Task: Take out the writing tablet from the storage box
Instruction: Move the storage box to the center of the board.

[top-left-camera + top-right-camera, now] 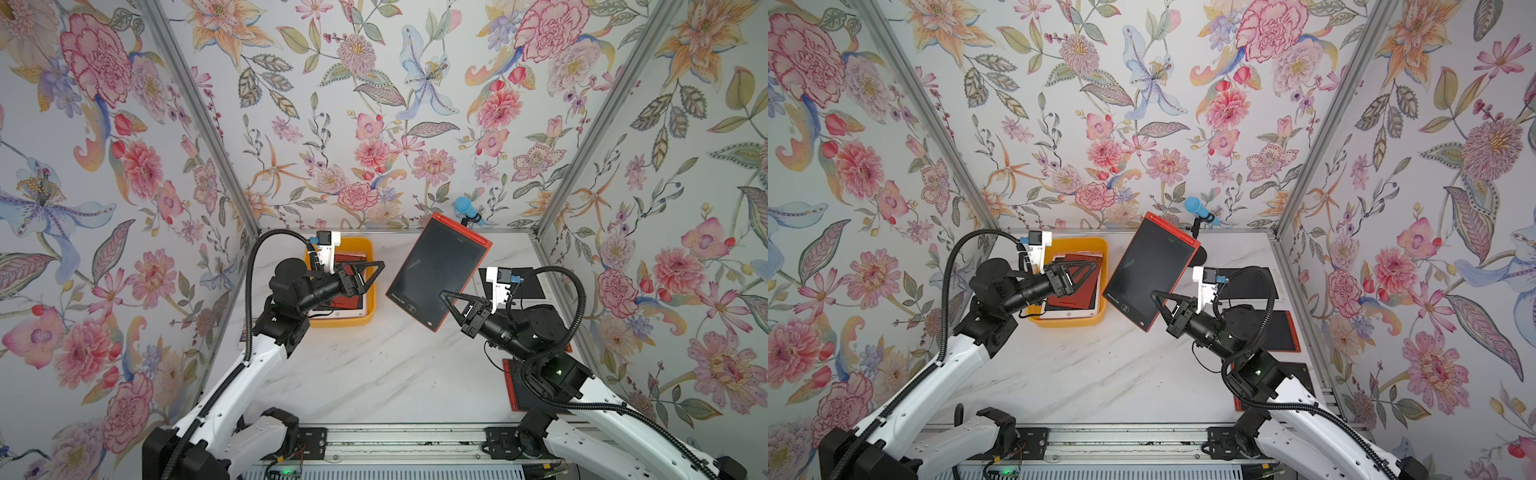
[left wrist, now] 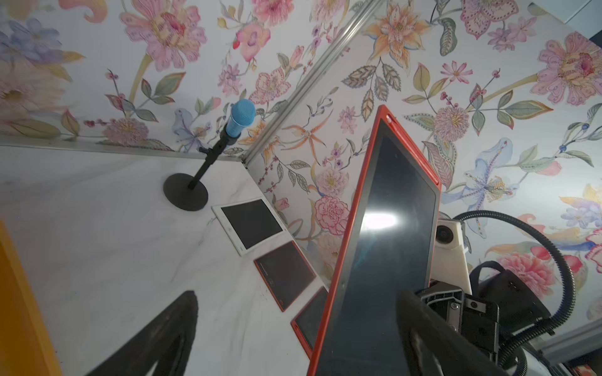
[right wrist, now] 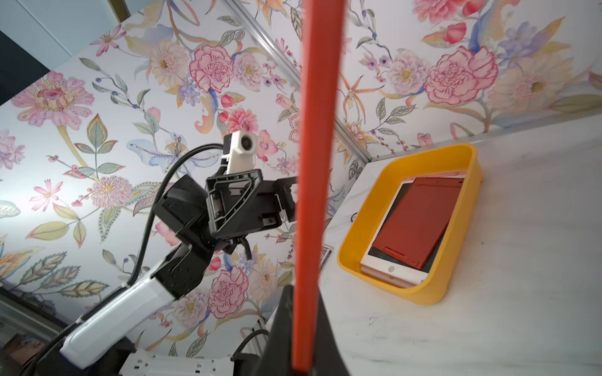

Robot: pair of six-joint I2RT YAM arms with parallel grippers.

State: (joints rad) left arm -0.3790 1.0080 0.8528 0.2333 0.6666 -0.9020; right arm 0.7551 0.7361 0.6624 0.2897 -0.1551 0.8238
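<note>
We find the writing tablet point(image 1: 436, 270) already clear of the storage box point(image 1: 345, 323). It is held above the bench point(image 1: 374, 374), between the box and the right arm. The right pincer point(image 1: 446, 298) is clamped on the red frame at the tablet's long edge facing the right arm. The long axis runs toward the back wall, and the far end stands near the blue microphone point(image 1: 465, 208). The right wrist view shows the tablet edge-on, so we judge it steeply tilted rather than flat. The left pincer point(image 1: 365, 274) hangs over the box with its jaws wide and holds nothing. It is just beside the tablet's other long edge but apart from it. A red tablet point(image 3: 420, 221) and a white tablet point(image 3: 394, 270) remain stacked in the box. The right arm alone carries the load. We judge that the set-down calls for swinging the long axis down flat toward the row of tablets point(image 2: 286, 276) on that arm's side.
</note>
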